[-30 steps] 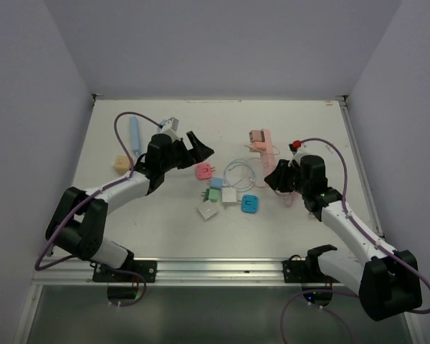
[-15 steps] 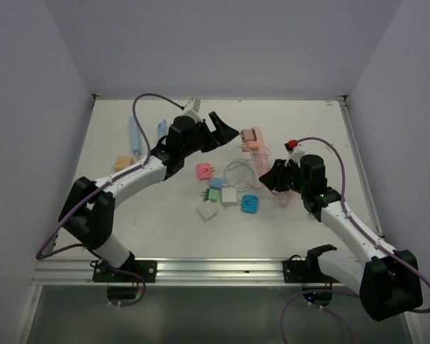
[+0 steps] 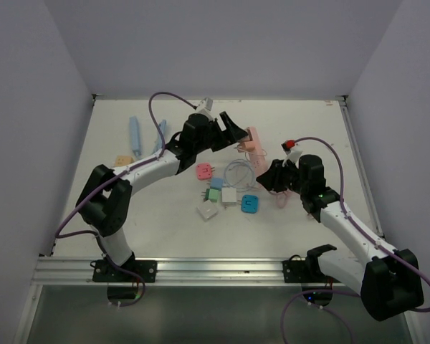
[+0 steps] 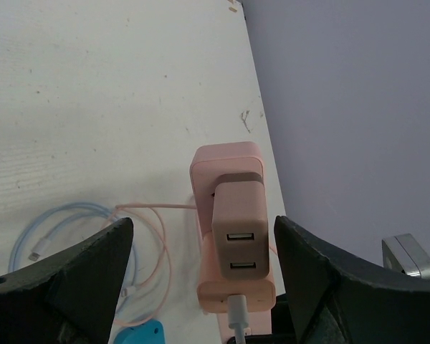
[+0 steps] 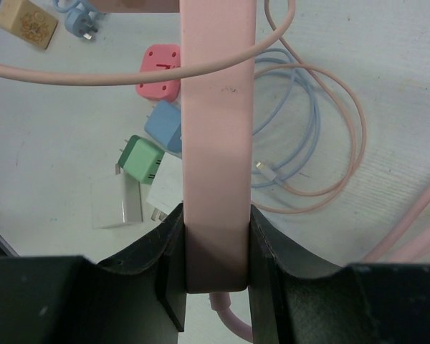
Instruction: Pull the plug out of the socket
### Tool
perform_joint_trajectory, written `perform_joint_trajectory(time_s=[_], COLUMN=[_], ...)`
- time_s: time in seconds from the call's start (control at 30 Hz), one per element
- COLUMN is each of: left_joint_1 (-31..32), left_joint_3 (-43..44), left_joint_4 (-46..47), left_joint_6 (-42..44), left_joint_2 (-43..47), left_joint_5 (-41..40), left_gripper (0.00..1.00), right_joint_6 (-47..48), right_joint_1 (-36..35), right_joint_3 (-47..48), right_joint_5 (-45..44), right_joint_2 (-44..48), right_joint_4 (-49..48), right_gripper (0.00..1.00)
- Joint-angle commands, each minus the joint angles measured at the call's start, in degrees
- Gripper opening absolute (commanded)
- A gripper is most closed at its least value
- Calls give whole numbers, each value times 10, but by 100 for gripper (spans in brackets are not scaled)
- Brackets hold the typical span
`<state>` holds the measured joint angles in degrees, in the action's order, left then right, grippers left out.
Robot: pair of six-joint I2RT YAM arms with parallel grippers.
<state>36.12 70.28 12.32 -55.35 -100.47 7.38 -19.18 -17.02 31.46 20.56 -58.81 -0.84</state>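
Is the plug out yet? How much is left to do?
Not yet. Done: the right fingers are clamped on the pink socket strip. In hand: the left fingers stand open on either side of the plug, not touching it. Left: close on the plug, which sits in the strip, and pull it out.

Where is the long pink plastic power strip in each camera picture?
Top external: long pink plastic power strip sits upper centre.
Left wrist: strip lower centre, bearing a beige-pink USB plug.
Right wrist: strip runs down the middle, clamped in the right gripper.
Shared landmark: coiled pale blue cable beside it.
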Motion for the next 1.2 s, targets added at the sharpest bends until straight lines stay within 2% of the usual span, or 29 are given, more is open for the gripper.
perform_joint_trajectory(time_s=[0.0, 0.1, 0.2, 0.4, 0.47, 0.5, 0.53, 0.57, 0.67, 0.7, 0.8, 1.17], left_joint_1=[6, 9, 10, 11, 12, 13, 14, 15, 20, 22, 30, 60], left_joint_3=[32, 31, 28, 16, 11, 7, 6, 3, -1, -2, -9, -23], left_joint_4=[9, 11, 17, 34, 41, 43, 46, 48, 50, 54, 62, 83], left_joint_6=[-3, -5, -10, -23, -26, -27, -28, -28, -26, -25, -26, -46], left_joint_2=[-6, -7, -7, -6, -5, -5, -5, -5, -6, -6, -5, 9], left_joint_5=[4, 0, -2, 4, 6, 9, 10, 11, 13, 16, 17, 9], left_gripper=[82, 76, 65, 42, 31, 24, 20, 16, 6, 4, 2, 0], right_joint_6=[12, 14, 14, 15, 13, 12, 11, 10, 8, 7, 5, -14], right_joint_1=[-5, -7, -9, -14, -15, -15, -15, -16, -15, -15, -16, -16], right_joint_3=[7, 6, 7, 4, 4, 2, 2, 2, 3, 4, 11, 17], right_joint_5=[20, 19, 19, 21, 19, 17, 19, 19, 17, 14, 12, -26], right_joint_2=[15, 15, 12, 9, 10, 11, 11, 10, 7, 6, -3, -33], right_joint_4=[-67, -66, -67, -74, -77, -78, -79, -82, -84, -84, -82, -110], right_gripper=[0, 0, 0, 0, 0, 7, 7, 17, 29, 37, 44, 52])
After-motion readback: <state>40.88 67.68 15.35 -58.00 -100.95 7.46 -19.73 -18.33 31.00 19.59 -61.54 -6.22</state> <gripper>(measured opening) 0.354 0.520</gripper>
